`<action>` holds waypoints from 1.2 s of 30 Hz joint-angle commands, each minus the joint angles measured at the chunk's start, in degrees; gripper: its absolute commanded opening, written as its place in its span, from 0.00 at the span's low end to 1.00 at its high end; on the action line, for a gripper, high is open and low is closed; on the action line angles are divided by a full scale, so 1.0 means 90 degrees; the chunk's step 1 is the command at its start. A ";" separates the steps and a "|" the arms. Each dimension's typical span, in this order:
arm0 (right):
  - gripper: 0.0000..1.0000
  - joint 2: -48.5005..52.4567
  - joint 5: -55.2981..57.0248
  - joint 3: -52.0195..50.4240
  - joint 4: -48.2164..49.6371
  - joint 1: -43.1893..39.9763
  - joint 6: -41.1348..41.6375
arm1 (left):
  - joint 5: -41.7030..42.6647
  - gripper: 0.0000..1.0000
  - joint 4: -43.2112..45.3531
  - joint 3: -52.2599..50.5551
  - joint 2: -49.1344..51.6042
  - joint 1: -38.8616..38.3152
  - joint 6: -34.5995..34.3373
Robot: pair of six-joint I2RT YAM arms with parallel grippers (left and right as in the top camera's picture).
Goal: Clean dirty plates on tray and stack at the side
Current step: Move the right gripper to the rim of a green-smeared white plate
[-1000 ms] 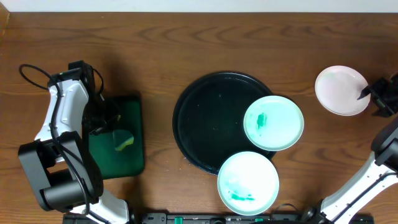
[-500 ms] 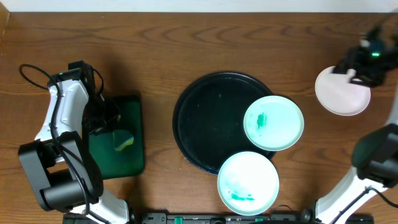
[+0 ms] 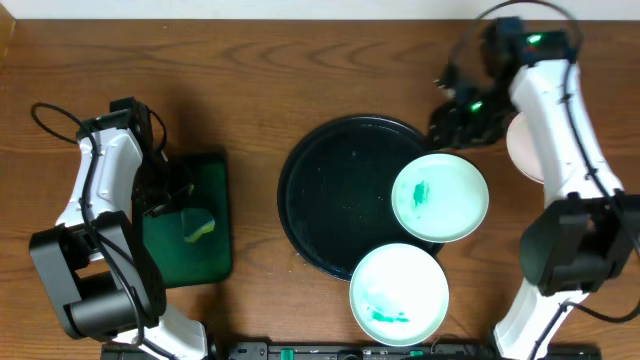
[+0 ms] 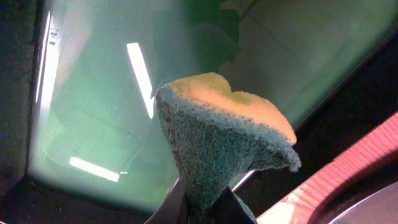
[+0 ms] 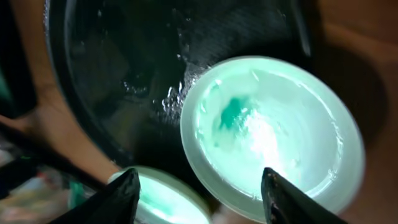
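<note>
right gripper (image 5: 202, 193) has swung to the tray (image 3: 330, 190) bearing a green-smeared plate (image 3: 440, 197).

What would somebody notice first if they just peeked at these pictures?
Probably the big black tray in the middle of the table, with two pale plates smeared green, one at its right edge and one at its front edge. Next, the left gripper pinching a yellow-green sponge over the green tray, while the right gripper hangs open above the right-hand plate.

Robot lab bench setup: 2 arms (image 3: 100, 190) w/ exposed cable (image 3: 45, 113) on wood table (image 3: 300, 60), green-smeared plates (image 3: 440, 197).
</note>
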 commanded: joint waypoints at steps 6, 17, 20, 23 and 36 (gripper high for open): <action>0.64 -0.1875 0.1025 -0.2050 0.1107 0.0534 0.1025 | -0.0010 0.07 0.0012 -0.0039 0.0087 0.0027 0.0134; 0.68 -0.4099 0.0250 -0.4891 0.1222 0.0656 0.1821 | -0.0007 0.07 0.0061 -0.0039 0.0087 0.0027 0.0134; 0.66 -0.4286 -0.0163 -0.5656 0.1562 0.0678 0.1909 | -0.0007 0.08 0.0063 -0.0039 0.0087 0.0027 0.0134; 0.66 -0.4289 -0.0617 -0.6271 0.1889 0.0678 0.1921 | -0.0007 0.07 0.0056 -0.0039 0.0087 0.0027 0.0134; 0.64 -0.4262 -0.0627 -0.7626 0.3230 0.0665 0.2327 | -0.0007 0.07 0.0049 -0.0039 0.0087 0.0027 0.0136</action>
